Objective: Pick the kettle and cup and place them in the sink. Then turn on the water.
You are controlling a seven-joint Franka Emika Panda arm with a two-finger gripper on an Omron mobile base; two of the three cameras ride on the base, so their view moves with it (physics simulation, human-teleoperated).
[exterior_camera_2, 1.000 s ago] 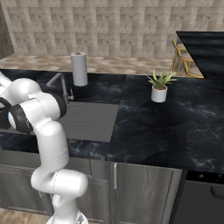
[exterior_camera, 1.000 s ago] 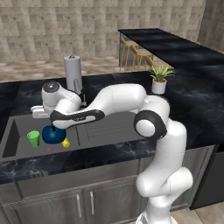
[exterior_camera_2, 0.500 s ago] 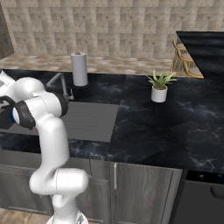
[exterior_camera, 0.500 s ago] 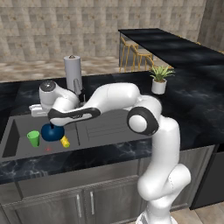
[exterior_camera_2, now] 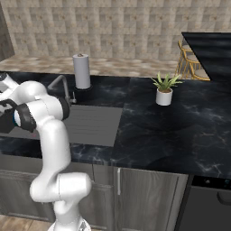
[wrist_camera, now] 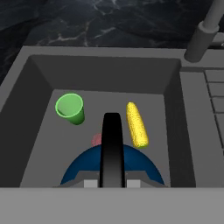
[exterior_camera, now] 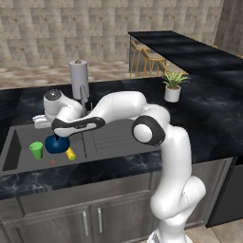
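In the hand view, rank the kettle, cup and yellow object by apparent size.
1. Kettle, largest, though nearest the camera and partly cut off.
2. and 3. Cup and yellow object look alike; unranked.

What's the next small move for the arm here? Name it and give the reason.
Probably lower the kettle further before letting go. It is still above the sink floor, the tool shut on its black handle, with the cup already standing in the basin beside a yellow object. No water runs from the faucet, so that step likely comes after.
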